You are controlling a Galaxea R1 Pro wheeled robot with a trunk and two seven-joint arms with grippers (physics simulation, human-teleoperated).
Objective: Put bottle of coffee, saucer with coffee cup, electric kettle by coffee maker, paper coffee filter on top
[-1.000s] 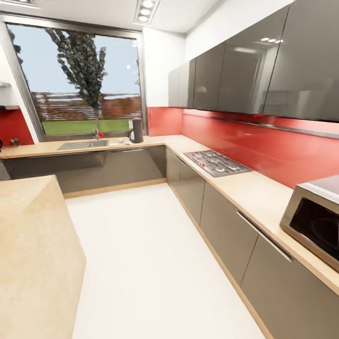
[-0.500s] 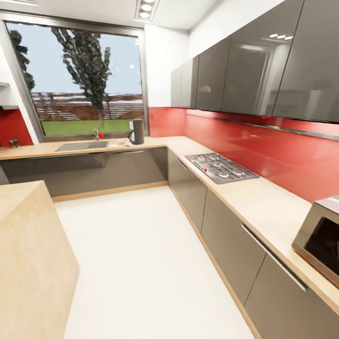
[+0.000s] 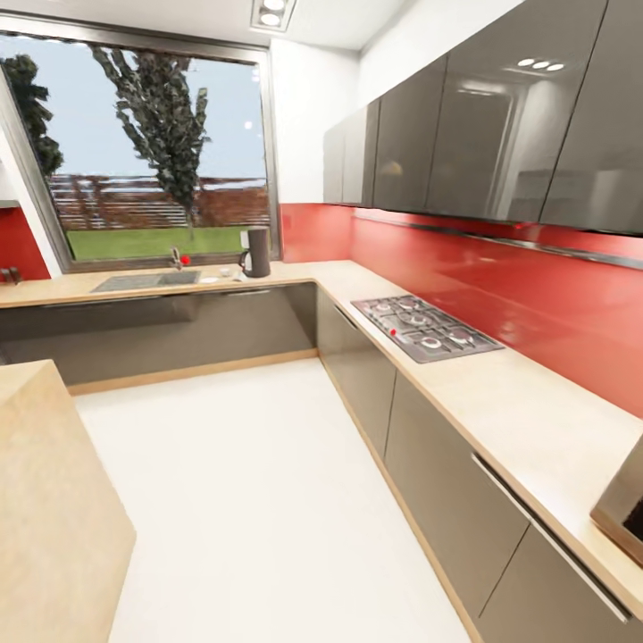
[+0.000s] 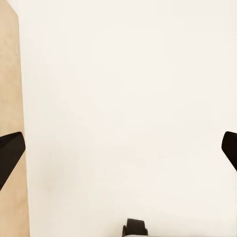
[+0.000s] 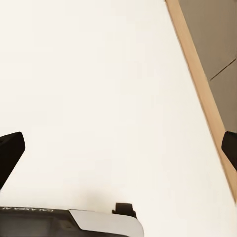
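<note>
Coffee maker (image 3: 258, 251) upright on kitchen worktop (image 3: 500, 393) at far corner, beside sink (image 3: 146, 281) under window; left end effector (image 4: 118, 153) and right end effector (image 5: 118, 150) both spread apart, empty, over white floor (image 3: 259, 500)

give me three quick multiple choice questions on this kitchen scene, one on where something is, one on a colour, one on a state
1. Where does the coffee maker stand?
A. on the countertop by the window
B. on the floor
C. on the hob

2. What colour is the backsplash?
A. blue
B. red
C. green

3. How is the left gripper?
A. shut on a cup
B. shut on a bottle
C. open, holding nothing

Answers: 1 A, it sits on the far counter below the window. 2 B, the wall panel is red. 3 C, fingertips are wide apart over bare floor.
</note>
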